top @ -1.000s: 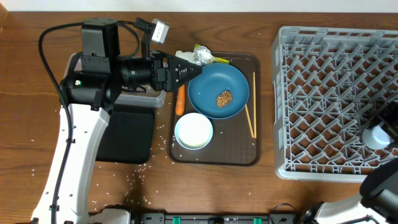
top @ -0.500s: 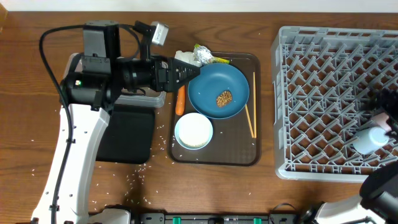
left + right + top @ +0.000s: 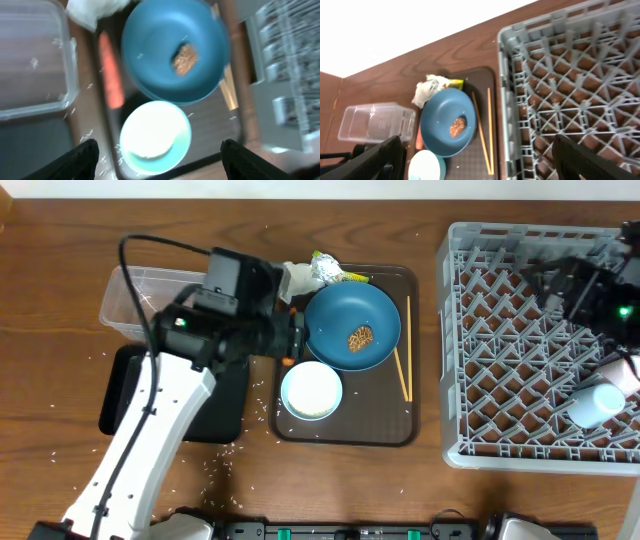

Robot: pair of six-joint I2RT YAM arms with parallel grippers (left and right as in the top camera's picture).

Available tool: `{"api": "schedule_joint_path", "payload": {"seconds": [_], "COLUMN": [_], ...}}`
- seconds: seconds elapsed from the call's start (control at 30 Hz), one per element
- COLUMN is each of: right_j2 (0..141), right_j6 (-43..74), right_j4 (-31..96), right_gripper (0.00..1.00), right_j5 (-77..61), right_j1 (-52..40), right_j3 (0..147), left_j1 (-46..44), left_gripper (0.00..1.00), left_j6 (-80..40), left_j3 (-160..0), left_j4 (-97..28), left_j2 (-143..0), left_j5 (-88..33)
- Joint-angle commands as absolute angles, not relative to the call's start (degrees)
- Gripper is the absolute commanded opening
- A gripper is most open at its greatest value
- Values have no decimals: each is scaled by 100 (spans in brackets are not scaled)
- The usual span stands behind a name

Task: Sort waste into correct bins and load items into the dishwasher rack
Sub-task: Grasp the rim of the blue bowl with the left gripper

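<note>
two pairs of fingers stand wide apart, gripping nothing. the left gripper [image 3: 162, 162] hangs over the carrot, beyond the white bowl [image 3: 311, 390] in the brown serving tray's [image 3: 390, 432] near-left corner, and the right gripper [image 3: 480, 162] hangs above the dishwasher rack's [image 3: 500, 380] far part. the dark blue plate [image 3: 335, 320] (brown food lump [image 3: 360, 337] on it) sits just beside the bowl. the carrot [image 3: 109, 70] lies along the tray's left rim and the chopsticks [image 3: 404, 350] along its right. a strip of bare table separates tray and rack. a small pale cup [image 3: 595, 402] lies near the rack's right edge.

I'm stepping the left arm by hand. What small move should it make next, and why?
Probably lower the left end effector toward the blue plate's left edge: its jaws stand open, and the overhead view shows that edge right by its fingers, with nothing held.
</note>
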State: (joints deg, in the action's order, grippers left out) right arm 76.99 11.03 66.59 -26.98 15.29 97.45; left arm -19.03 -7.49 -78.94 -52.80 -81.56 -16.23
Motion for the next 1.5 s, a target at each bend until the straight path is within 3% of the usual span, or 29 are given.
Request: {"api": "schedule_joint_path", "payload": {"seconds": [0.0,0.77,0.87,1.3,1.47], "right_j2": [7867,7994,8005,8016,8016], "right_j6": [1369,1369,1372,1369,1369], "right_j4": [6663,6729,6720,6838,6840], "right_gripper": [89,91,91,91,91], "right_j5": [-2226,-2226,-2226,-2226,-2226], "right_j1": [1188,934,934,934,934], "right_j3": [9732,9727,9727,9727,9727], "left_j1": [-1997,-2392,-2394,-2399,-2436], "left_gripper": [79,76,64,54,33], "left_j6": [-714,-779,-779,-1531,-1529], "left_j3": [-7669,-7592,-7592,-7592,-7592], "left_j4": [-5428,-4198,-3822,-3398,-3035], "left_j2": [-8307,-9931,-10125,-11126,-11253], "left_j5": [-976,-982,-972,-950,-954]}}
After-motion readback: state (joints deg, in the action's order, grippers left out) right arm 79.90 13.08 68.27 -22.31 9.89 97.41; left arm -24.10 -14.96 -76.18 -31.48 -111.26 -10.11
